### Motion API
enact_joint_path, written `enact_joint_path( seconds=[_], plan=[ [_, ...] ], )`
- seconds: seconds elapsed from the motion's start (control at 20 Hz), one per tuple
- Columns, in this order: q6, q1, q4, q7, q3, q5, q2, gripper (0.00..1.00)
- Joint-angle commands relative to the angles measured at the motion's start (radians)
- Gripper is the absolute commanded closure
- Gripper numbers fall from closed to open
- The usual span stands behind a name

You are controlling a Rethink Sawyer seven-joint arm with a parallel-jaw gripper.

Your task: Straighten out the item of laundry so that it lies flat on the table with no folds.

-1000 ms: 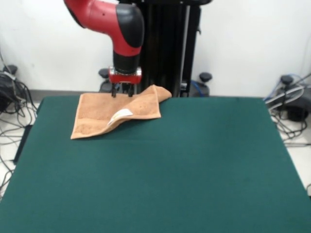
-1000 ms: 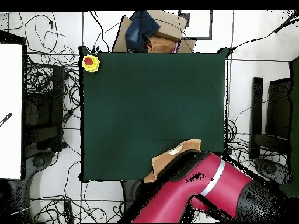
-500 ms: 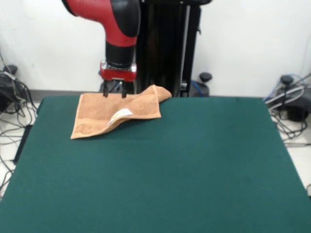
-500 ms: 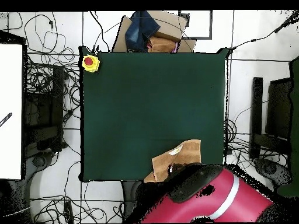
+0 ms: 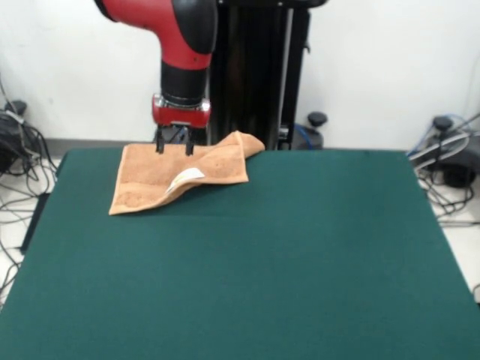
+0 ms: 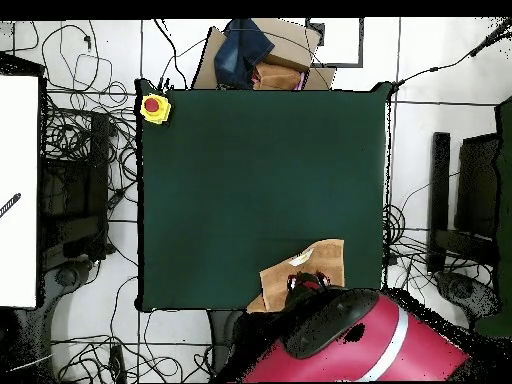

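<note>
Beneath the gripper (image 5: 173,148) lies the towel's (image 5: 176,178) far edge, perhaps touching.

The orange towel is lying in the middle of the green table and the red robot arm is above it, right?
Not quite. The front view shows the towel at the table's far edge, near a corner by the robot, not the middle. The red arm's gripper is indeed above it.

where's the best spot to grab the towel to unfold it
Probably the folded-over flap's free corner by the white label on the towel, coming straight down from above. That layer lies on top, so lifting it toward the open table should undo the fold.
</note>
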Motion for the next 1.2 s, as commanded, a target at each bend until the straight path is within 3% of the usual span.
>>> enact_joint_path(
  seconds=[0.05,0.75,1.2],
  plan=[
    [0.010,0.049,-0.021,0.270,0.142,0.095,0.031,0.00],
    [-0.060,0.114,-0.053,0.309,0.181,0.218,0.082,0.00],
    [-0.051,0.119,-0.077,0.273,0.191,0.239,0.116,0.00]
  ],
)
